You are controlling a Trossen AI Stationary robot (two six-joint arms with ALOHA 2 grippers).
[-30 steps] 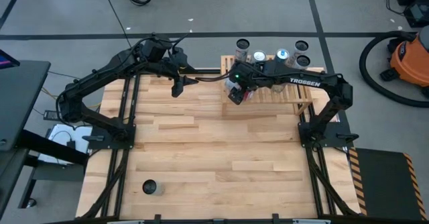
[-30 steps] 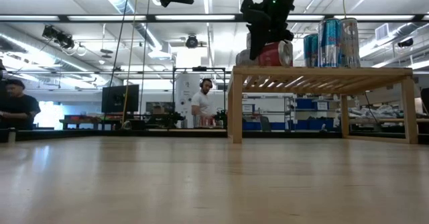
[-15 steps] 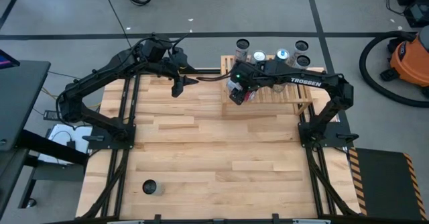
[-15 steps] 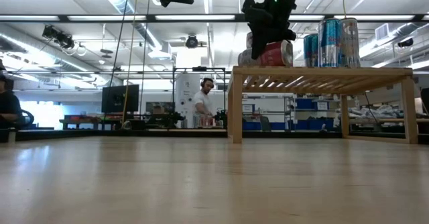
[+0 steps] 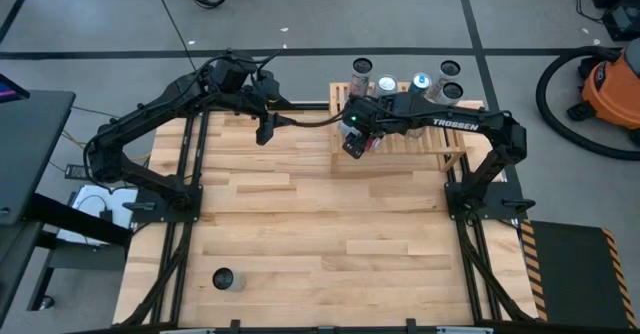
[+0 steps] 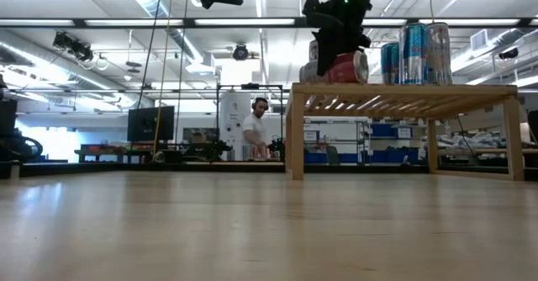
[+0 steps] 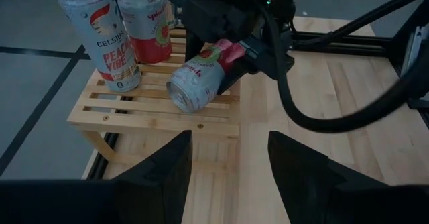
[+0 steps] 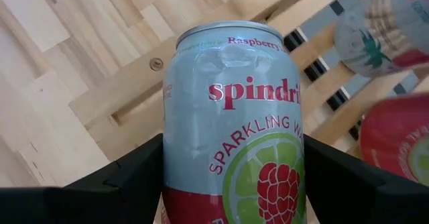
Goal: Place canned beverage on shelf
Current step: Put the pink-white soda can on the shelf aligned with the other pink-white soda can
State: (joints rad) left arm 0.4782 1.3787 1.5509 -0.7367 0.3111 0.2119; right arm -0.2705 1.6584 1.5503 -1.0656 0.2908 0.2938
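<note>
Since a second ago the Spindrift can (image 7: 198, 78) has tipped a little further over and crept slightly onto the shelf (image 7: 127, 106), carried by the right gripper (image 5: 353, 140), while the left arm has not moved at all. Between the right gripper's two dark fingers (image 8: 348, 177) the can sits clamped across its body, the jaws standing wide around it (a firm grip on a fat thing, not an empty spread), with its pale silver top pointing ahead of the fingertips and its red-and-green raspberry label lying between the pads. Held tilted nearly onto its side, the can hangs over the near corner of the light-wood slatted rack; from the low view its lower edge looks to be at the slat tops, though whether it touches them cannot be told. Beyond the fingertips, farther along the slats, a tall Celsius can (image 7: 98, 35) and a second Spindrift can (image 7: 144, 21) stand upright, close together. At the far end of the rack more upright cans (image 6: 416, 52) are grouped. Over bare table well to the side of the shelf, the left gripper (image 5: 262, 132) hangs with its fingers half open, holding nothing. One dark can (image 5: 224, 279) stands alone near the table's front edge, well apart from both grippers
</note>
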